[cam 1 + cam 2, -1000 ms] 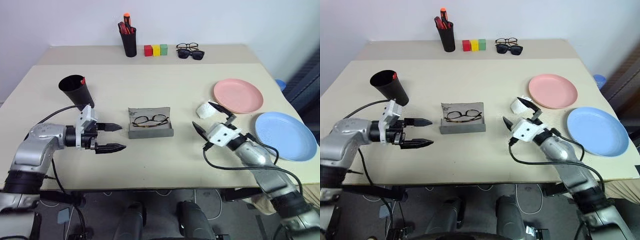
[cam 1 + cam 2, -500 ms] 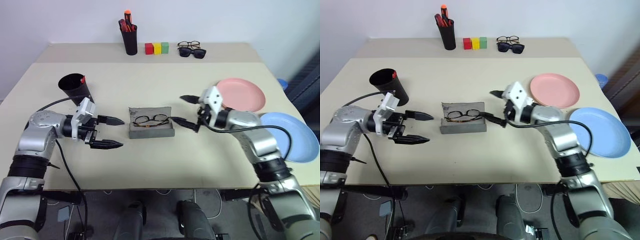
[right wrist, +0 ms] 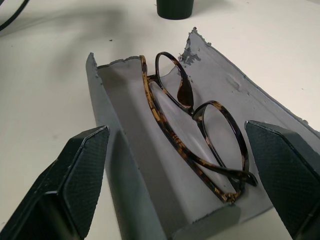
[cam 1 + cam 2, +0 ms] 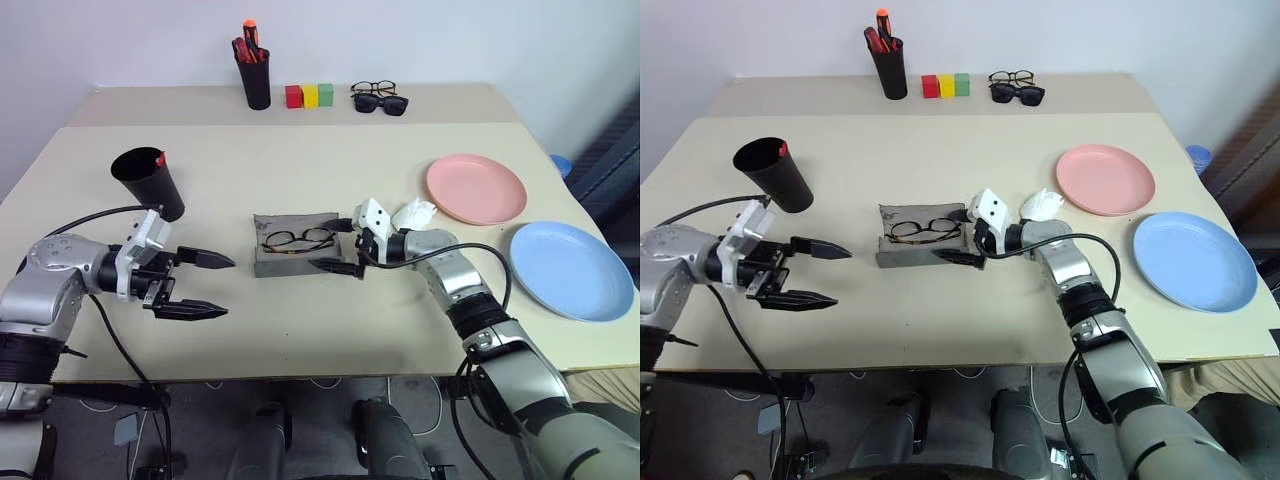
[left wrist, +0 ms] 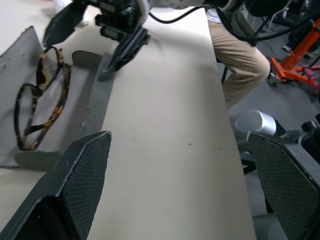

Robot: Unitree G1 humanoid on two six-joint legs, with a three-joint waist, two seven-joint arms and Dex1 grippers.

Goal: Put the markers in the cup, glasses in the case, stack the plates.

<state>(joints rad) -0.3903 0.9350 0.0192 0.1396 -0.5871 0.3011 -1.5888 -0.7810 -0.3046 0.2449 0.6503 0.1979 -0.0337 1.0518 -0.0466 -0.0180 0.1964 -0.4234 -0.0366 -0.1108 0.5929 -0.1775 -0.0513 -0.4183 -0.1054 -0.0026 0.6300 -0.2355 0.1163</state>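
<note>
Both arms: silver-grey metallic shells w/ black joint segments, rounded at elbows & shoulders. Left gripper [image 4: 205, 285]: white blocky wrist housing w/ black mount, two long black tapered fingers, pointed tips. Right gripper [image 4: 338, 245]: same build, white housing, black fingers. Black cable loops from each wrist housing back along forearm. Wrist views: finger [image 5: 75, 190] inner faces matte black, fine cross-hatched grip texture, wedge-shaped; same texture on right finger [image 3: 80, 175].
</note>
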